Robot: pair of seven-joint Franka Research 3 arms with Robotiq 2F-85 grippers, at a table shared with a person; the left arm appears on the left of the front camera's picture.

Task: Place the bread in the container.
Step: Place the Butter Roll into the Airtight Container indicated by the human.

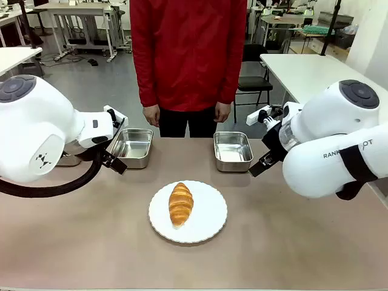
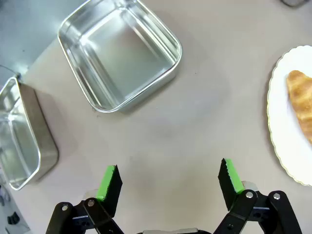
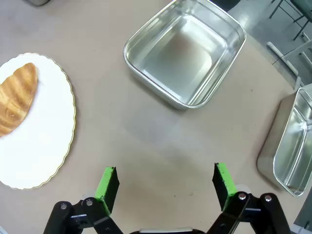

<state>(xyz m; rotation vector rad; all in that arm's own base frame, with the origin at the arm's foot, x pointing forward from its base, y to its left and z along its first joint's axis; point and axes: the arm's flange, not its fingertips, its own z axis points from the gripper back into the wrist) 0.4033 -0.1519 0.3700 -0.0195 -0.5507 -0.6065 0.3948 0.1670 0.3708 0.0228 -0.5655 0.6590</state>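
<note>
The bread (image 1: pixel 180 204), a golden-brown croissant, lies on a round white plate (image 1: pixel 209 221) at the table's middle front. Two steel containers sit beyond it, one to the left (image 1: pixel 131 147) and one to the right (image 1: pixel 232 150), both with nothing in them. My left gripper (image 1: pixel 116 159) hovers open beside the left container (image 2: pixel 126 58), with the bread (image 2: pixel 302 105) off at the picture's right edge. Near the right container (image 3: pixel 187 58) my right gripper (image 1: pixel 257 167) is open too, and the bread (image 3: pixel 17 97) lies at the picture's left. Between the green pads (image 2: pixel 108 181) (image 3: pixel 108 181) there is only bare table.
A person in a red top stands at the far edge, hands (image 1: pixel 151 114) hanging down. A further steel pan (image 2: pixel 19 141) sits at the far left, partly behind my left arm, and another pan (image 3: pixel 292 141) at the far right. Bare tabletop (image 1: pixel 91 236) surrounds the plate.
</note>
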